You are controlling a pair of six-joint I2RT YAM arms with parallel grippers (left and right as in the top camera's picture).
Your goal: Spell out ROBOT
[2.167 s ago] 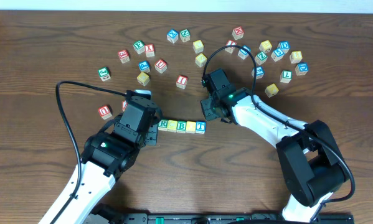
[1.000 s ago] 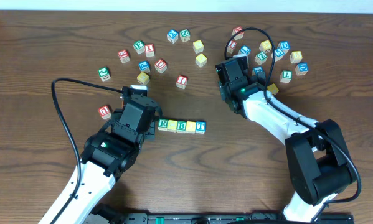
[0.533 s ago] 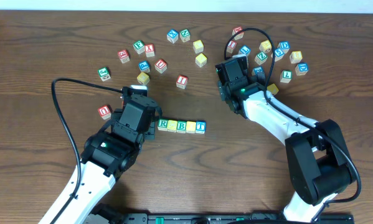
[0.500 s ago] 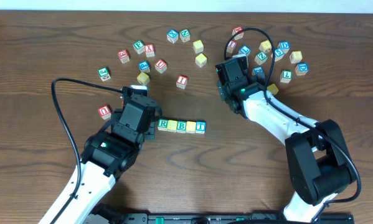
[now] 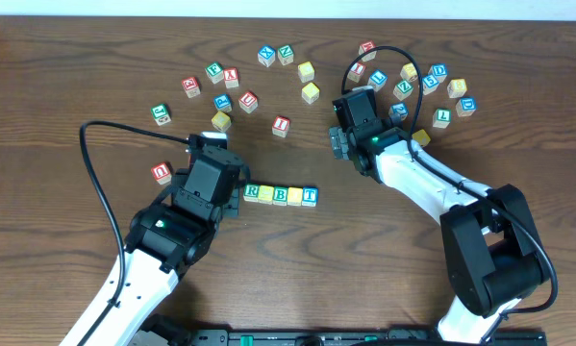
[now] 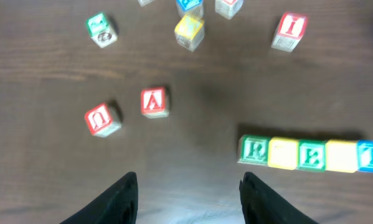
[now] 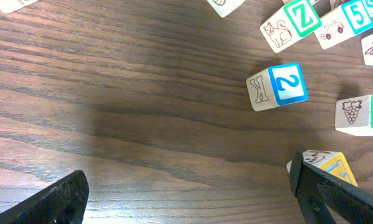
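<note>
Live over the dark wood-grain table [image 5: 28, 211]: centre stage, a row of five small wooden alphabet cubes [image 5: 281, 195], lined up side to side and touching. Left to right in the left wrist view: green R cube [image 6: 255, 150], plain yellow-faced cube [image 6: 283, 154], green B cube [image 6: 312, 155], second plain yellow-faced cube [image 6: 342, 155], blue T cube [image 6: 372, 155]. Just left of the R end, left gripper [image 6: 186, 199], black fingers apart with bare table between, gripping nothing, hanging clear of the row. Ahead of it, red A cube [image 6: 154, 101] and red U cube [image 6: 102, 119], near each other but apart; red I cube [image 6: 289, 29] farther up, well apart from the row. Over on the other side, right gripper [image 7: 192, 199], spread wide, also holding nothing, up among the loose scatter of cubes at the far right, well apart from the row. Beyond its fingers [image 7: 335, 196], a white-sided cube with a blue 2 on top [image 7: 278, 86], turned askew to the table's grain. Just beside one finger, a yellow-topped cube [image 7: 326, 165]; touching or not, impossible to tell.
</note>
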